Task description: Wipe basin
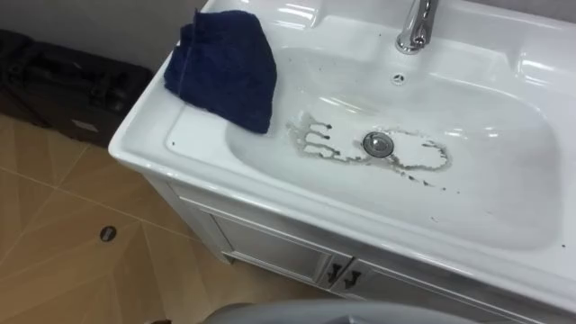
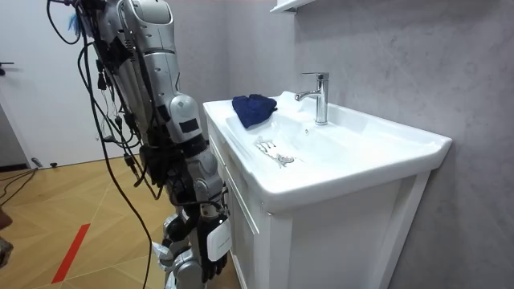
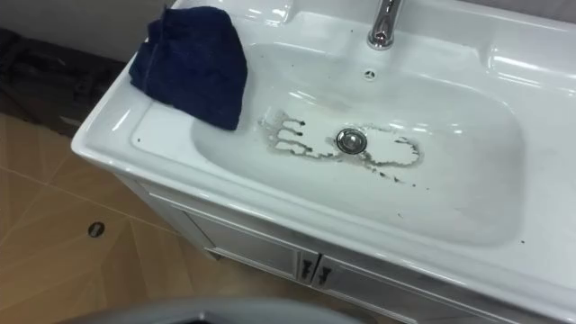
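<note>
The right hand (image 2: 207, 255) hangs low, close before the cabinet (image 1: 270, 247). The basin (image 1: 504, 180) sits on that cabinet, above the hand. The cloth (image 1: 225, 67) lies on the basin's left rim, up and leftward from the hand, one edge over the bowl. The tap (image 1: 416, 25) stands on the back rim, farthest from the hand. The drain (image 1: 378, 144) lies in the bowl before it. A stain (image 1: 310, 139) runs around the drain and reaches left toward the cloth.

text: none legible | labels: none | numbers: none
</note>
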Tool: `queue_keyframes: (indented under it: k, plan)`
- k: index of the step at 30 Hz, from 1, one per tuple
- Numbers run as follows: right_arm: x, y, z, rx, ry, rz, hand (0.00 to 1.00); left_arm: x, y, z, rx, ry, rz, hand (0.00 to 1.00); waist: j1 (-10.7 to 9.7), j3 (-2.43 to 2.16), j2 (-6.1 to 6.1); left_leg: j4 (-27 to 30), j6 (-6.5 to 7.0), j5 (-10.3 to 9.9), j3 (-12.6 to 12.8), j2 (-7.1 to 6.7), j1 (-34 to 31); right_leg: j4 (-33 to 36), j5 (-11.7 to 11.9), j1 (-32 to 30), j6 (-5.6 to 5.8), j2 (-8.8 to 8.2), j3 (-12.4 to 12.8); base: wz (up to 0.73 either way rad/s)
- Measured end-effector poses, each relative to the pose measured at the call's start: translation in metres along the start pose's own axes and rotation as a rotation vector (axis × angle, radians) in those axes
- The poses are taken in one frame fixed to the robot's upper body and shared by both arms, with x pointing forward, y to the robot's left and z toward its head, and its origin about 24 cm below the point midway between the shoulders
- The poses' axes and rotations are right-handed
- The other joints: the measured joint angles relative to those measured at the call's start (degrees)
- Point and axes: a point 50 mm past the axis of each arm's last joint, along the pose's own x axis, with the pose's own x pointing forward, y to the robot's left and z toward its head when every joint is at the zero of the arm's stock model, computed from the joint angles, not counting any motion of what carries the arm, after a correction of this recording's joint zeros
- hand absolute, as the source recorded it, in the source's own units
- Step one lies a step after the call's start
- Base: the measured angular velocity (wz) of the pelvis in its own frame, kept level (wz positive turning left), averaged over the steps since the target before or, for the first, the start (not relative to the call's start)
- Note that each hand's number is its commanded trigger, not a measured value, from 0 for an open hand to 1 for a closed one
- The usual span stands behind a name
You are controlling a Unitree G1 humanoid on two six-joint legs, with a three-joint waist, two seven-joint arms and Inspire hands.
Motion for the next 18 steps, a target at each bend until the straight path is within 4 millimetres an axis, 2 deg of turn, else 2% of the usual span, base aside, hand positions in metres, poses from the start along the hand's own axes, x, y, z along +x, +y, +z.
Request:
queue_keyframes:
  k: [14,18]
  plan:
    - [-0.0002,0.0018,0.0003,-0.009,0.001,0.043,0.0,0.0,-0.0005,-0.0012,-0.022,0.008,-0.037,0.0,0.11,-0.11,-1.12,0.04,-0.07,0.04,-0.01,0.02,0.05,0.04,0.0,0.06,0.0,0.01,-0.09,0.0]
    - [-0.0003,0.0015,0.0007,0.01,-0.004,0.044,0.0,0.0,-0.0006,0.0007,-0.06,0.002,-0.041,0.0,0.12,-0.11,-1.1,0.18,-0.07,0.04,-0.01,0.02,0.01,0.04,0.0,0.1,0.0,0.0,-0.13,0.0]
